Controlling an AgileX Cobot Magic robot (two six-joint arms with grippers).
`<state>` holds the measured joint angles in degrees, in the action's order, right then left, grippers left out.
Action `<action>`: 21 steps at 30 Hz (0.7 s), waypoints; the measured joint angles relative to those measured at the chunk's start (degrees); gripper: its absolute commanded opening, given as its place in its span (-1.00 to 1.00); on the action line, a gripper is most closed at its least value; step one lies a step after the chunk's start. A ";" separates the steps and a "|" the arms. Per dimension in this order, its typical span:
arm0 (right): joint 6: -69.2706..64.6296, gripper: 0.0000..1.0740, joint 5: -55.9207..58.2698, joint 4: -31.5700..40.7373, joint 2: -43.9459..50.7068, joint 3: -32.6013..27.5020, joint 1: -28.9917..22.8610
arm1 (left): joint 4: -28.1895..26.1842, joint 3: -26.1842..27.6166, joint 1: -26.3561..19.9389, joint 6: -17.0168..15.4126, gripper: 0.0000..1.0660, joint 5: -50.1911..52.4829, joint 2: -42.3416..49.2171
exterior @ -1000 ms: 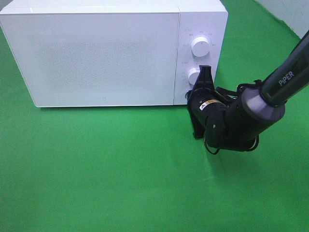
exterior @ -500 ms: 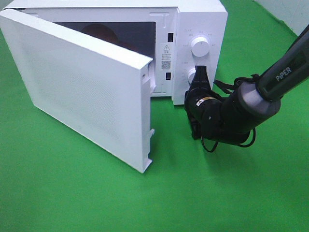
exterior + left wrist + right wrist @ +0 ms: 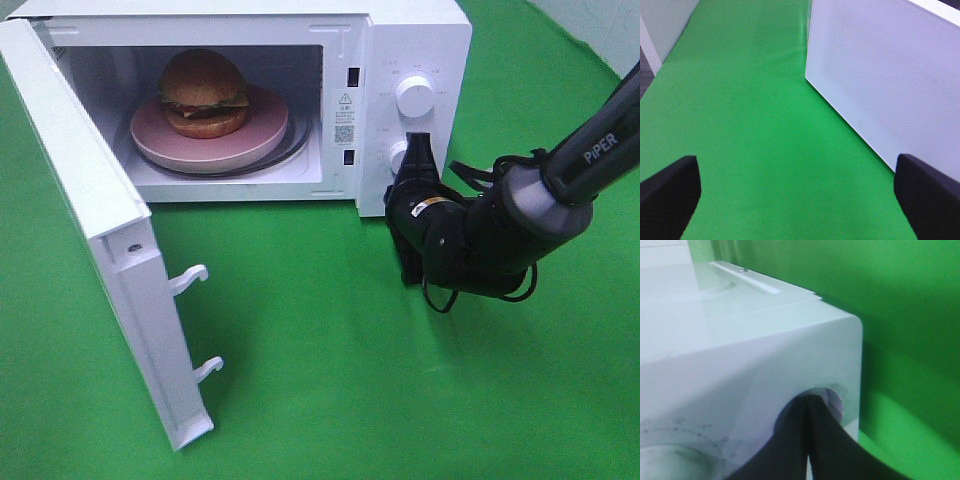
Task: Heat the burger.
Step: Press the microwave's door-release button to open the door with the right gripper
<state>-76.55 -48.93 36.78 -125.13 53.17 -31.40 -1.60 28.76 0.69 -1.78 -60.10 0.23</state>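
Note:
The burger [image 3: 204, 92] has a glossy brown bun, lettuce and a dark patty. It sits on a pink plate [image 3: 262, 136] inside the white microwave [image 3: 410, 40]. The microwave door [image 3: 90, 200] stands wide open to the left. My right gripper [image 3: 418, 150] is shut, its tips pressed against the lower knob [image 3: 399, 157]. In the right wrist view the joined fingers [image 3: 808, 402] touch that knob [image 3: 833, 396]. My left gripper [image 3: 800, 200] is open and empty over the green cloth, beside the door's outer face [image 3: 890, 75]. It does not show in the high view.
The upper knob [image 3: 415, 96] sits above the right gripper. The open door's latch hooks [image 3: 190, 278] stick out over the green cloth [image 3: 330, 380]. A pale wall or panel [image 3: 665, 25] borders the cloth near the left gripper.
The microwave door went from closed to wide open, swinging left and uncovering the burger on its plate. The right gripper stayed at the lower knob.

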 measured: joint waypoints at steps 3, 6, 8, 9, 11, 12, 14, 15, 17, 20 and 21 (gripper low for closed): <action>-1.95 -1.00 -0.74 -1.43 0.63 -1.15 0.23 | 0.00 0.00 0.00 0.00 0.83 0.00 0.00; -3.61 -1.00 -0.46 -2.64 1.20 -1.95 0.34 | 0.00 0.00 0.00 0.00 0.83 0.00 0.00; -4.70 -1.00 -0.46 -3.38 1.89 -2.75 0.34 | 0.00 0.00 0.00 0.00 0.83 0.00 0.00; -5.50 -1.00 -0.46 -3.90 2.98 -3.84 0.17 | 0.00 0.00 0.00 0.00 0.83 0.00 0.00; -5.90 -1.00 -0.40 -4.07 3.61 -4.53 0.06 | 0.00 0.00 0.00 0.00 0.83 0.00 0.00; -5.90 -1.00 -0.40 -4.07 3.61 -4.53 0.06 | 0.00 0.00 0.00 0.00 0.83 0.00 0.00; -6.13 -1.00 -0.57 -6.53 6.88 -6.65 -0.63 | 0.00 0.00 0.00 0.00 0.83 0.00 0.00; -6.13 -1.00 -0.57 -6.53 6.88 -6.65 -0.63 | 0.00 0.00 0.00 0.00 0.83 0.00 0.00; -6.07 -1.00 0.23 -8.88 8.54 -8.25 -0.69 | 0.00 0.00 0.00 0.00 0.83 0.00 0.00; -6.07 -1.00 2.98 -12.26 10.66 -9.97 -0.69 | 0.00 0.00 0.00 0.00 0.83 0.00 0.00; -6.07 -1.00 5.67 -15.01 12.15 -11.29 -0.69 | 0.00 0.00 0.00 0.00 0.83 0.00 0.00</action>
<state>-82.62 -43.26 21.77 -112.99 41.88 -32.09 -1.60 28.76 0.69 -1.78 -60.10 0.23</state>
